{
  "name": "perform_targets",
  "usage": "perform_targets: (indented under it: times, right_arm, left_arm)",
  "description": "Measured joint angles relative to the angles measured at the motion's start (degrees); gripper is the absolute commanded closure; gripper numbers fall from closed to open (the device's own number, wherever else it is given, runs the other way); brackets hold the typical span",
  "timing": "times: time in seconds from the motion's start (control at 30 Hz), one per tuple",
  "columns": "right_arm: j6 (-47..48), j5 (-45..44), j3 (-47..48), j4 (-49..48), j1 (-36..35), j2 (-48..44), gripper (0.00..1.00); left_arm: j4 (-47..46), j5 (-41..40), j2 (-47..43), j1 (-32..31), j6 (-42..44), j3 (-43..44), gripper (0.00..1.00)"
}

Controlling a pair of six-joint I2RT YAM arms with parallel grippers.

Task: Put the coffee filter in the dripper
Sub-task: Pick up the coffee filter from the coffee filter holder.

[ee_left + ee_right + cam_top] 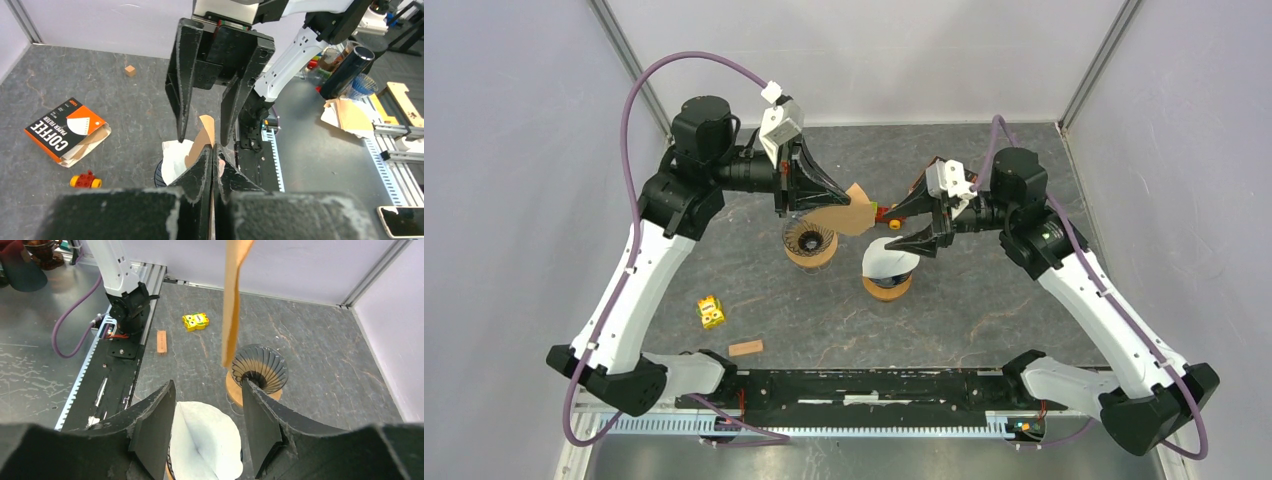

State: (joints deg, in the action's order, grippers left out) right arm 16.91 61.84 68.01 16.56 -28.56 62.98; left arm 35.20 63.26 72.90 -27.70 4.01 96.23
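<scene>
My left gripper (846, 197) is shut on a brown paper coffee filter (852, 214) and holds it edge-on in the air, above and just right of an empty ribbed glass dripper (810, 240) on a wooden base. The filter shows in the left wrist view (204, 136) between the shut fingertips, and hangs in the right wrist view (232, 300) over that dripper (258, 368). My right gripper (892, 228) is open and empty, jaws wide (207, 402) above a second dripper (888, 285) that holds a white filter (210, 440).
A yellow toy block (711, 313) and a small wooden block (745, 348) lie front left. An orange coffee filter box (65, 130) and a wooden cube (130, 70) lie on the right side, and a red and yellow toy near the middle. Enclosure walls surround the table.
</scene>
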Motion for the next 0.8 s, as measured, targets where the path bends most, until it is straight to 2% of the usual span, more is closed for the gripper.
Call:
perform_targets:
  times: [0.3, 0.47, 0.8]
  right_arm:
    - [-2.6, 0.9, 0.0, -3.7, -1.4, 2.1, 0.48]
    - [-2.5, -1.1, 0.0, -3.6, -1.4, 3.6, 0.49]
    - [-1.9, -2.1, 0.0, -3.6, -1.4, 3.6, 0.58]
  left_arm:
    - [-6.6, 2.0, 0.0, 0.6, -7.5, -1.9, 0.98]
    - [-7.6, 3.0, 0.0, 0.6, -8.6, -1.9, 0.98]
    - [-8.3, 3.3, 0.0, 0.6, -8.9, -2.5, 0.98]
